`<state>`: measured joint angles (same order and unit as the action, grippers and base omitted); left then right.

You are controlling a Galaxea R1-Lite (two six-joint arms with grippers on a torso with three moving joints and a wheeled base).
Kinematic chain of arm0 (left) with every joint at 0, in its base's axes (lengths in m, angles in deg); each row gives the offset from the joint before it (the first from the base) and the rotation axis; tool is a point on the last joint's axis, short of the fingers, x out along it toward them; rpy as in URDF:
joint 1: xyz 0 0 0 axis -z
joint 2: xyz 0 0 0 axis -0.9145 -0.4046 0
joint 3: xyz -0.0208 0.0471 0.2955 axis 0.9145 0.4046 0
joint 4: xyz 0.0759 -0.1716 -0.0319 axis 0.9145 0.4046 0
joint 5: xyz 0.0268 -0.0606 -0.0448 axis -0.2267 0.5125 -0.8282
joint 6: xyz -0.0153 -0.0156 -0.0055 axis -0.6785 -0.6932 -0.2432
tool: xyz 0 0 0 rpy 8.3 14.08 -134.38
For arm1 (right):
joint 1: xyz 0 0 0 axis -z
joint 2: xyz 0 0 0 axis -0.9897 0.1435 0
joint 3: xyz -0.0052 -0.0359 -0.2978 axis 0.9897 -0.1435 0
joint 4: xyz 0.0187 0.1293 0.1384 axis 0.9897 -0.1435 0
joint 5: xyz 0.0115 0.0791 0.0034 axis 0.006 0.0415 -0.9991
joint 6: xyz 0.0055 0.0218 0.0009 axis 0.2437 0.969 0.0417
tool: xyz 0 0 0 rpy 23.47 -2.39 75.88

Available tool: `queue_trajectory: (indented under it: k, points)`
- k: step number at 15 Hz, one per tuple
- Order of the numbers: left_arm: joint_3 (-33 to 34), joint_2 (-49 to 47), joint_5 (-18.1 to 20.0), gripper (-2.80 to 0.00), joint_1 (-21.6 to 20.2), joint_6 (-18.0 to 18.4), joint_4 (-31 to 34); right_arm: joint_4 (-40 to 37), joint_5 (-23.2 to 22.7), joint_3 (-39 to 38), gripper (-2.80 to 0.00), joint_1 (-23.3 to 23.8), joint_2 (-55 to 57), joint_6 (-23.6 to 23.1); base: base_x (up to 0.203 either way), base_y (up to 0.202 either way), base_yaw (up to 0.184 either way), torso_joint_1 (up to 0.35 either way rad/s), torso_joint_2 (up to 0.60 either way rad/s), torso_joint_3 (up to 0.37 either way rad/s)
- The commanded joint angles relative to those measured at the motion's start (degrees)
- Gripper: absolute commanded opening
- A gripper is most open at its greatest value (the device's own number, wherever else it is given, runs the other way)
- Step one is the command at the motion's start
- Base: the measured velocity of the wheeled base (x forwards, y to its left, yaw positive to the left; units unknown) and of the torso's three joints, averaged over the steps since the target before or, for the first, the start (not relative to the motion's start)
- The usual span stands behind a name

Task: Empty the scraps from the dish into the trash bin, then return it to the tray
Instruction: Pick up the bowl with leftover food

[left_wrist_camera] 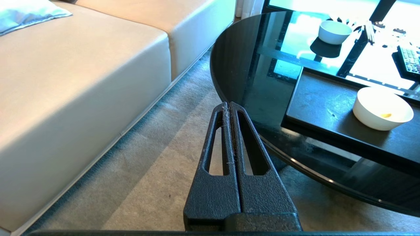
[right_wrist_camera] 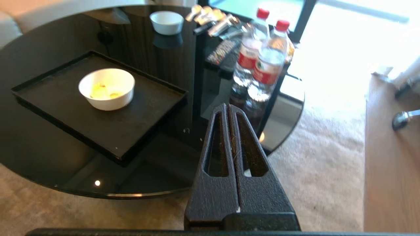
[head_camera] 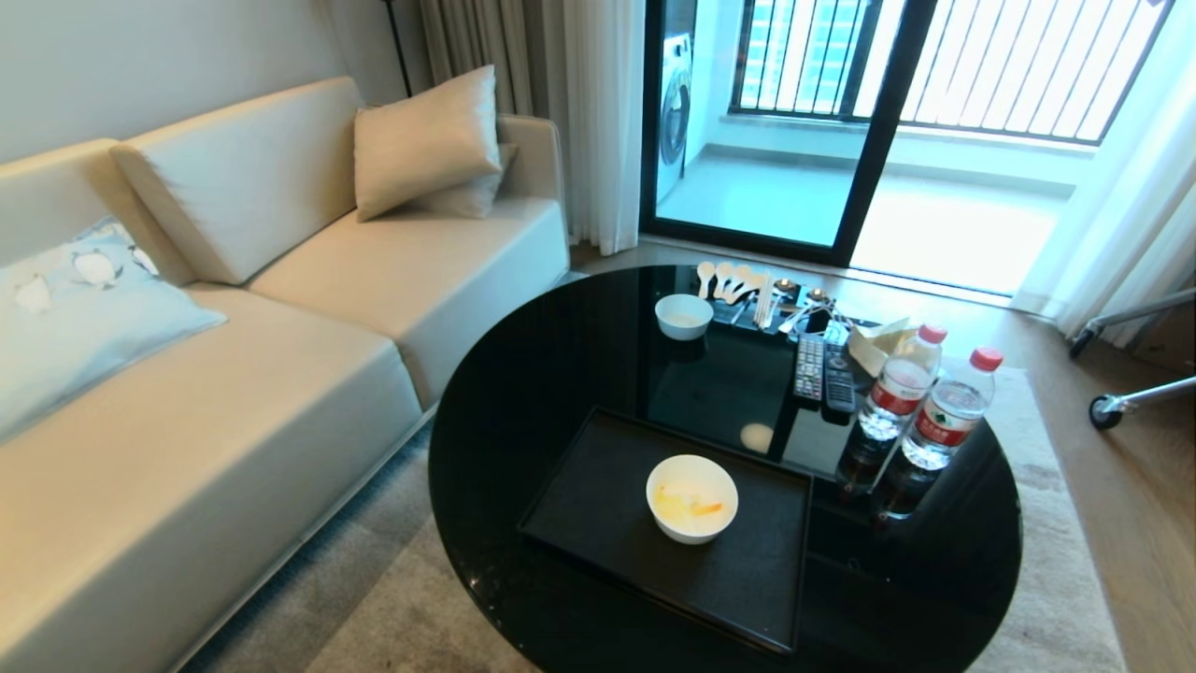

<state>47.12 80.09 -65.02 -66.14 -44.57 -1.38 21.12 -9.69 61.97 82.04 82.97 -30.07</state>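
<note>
The dish (head_camera: pixel 691 497), a round white bowl, stands on the black tray (head_camera: pixel 598 505) on the near part of a round black glass table. Yellow-orange scraps (head_camera: pixel 687 506) lie inside it. The wrist views show the dish (left_wrist_camera: pixel 382 108) (right_wrist_camera: pixel 107 88) and the tray (left_wrist_camera: pixel 328 108) (right_wrist_camera: pixel 98 127) too. My left gripper (left_wrist_camera: pixel 228 104) is shut and empty, held above table height, short of the table's near left edge. My right gripper (right_wrist_camera: pixel 227 106) is shut and empty, at the table's near right edge. Neither arm shows in the head view. The trash bin is out of view.
A smaller white bowl (head_camera: pixel 684 315), spoons (head_camera: pixel 733 280), two remotes (head_camera: pixel 824 372) and two red-capped water bottles (head_camera: pixel 925 402) stand at the table's (head_camera: pixel 523 393) far and right side. A beige sofa (head_camera: pixel 234 374) runs along the left. Wheeled stand legs (head_camera: pixel 1112 407) are at the right.
</note>
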Motion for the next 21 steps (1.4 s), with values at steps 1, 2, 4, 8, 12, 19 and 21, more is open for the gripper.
queue_trajectory:
  k: [1,2,4,8,12,19,21]
  points:
    - [0.0,0.02,-0.05,-2.8,0.0,-0.03,-0.05,-1.03,-4.05,4.32,-2.8,-0.02,0.4,-2.48,0.0,0.0,0.0,0.0,0.0,0.0]
    - [0.0,0.02,-0.05,-2.8,0.0,-0.1,-0.05,-2.28,-5.82,6.75,-2.8,-0.03,1.38,-4.42,0.0,0.0,0.0,0.0,0.0,0.0]
    - [0.0,0.02,-0.05,-2.8,0.0,-0.1,-0.05,-4.32,-8.83,11.17,-2.8,-0.06,5.7,-7.19,0.0,0.0,0.0,0.0,0.0,0.0]
    - [0.0,0.02,-0.05,-2.8,0.0,-0.02,-0.05,-4.57,-13.35,18.24,-2.8,-0.05,19.99,-10.47,0.0,0.0,0.0,0.0,0.0,0.0]
    - [0.0,0.02,-0.05,-2.8,0.0,-0.02,-0.05,-4.42,-20.03,26.77,-2.8,-0.06,36.09,-14.07,0.0,0.0,0.0,0.0,0.0,0.0]
    - [0.0,0.02,-0.05,-2.8,0.0,-0.07,-0.05,-4.34,-23.78,42.53,-2.8,-7.58,65.61,-13.65,0.0,0.0,0.0,0.0,0.0,0.0]
    - [0.0,0.02,-0.05,-2.8,0.0,-0.11,-0.05,-4.36,-23.19,45.92,-2.8,-11.92,71.67,-9.91,0.0,0.0,0.0,0.0,0.0,0.0]
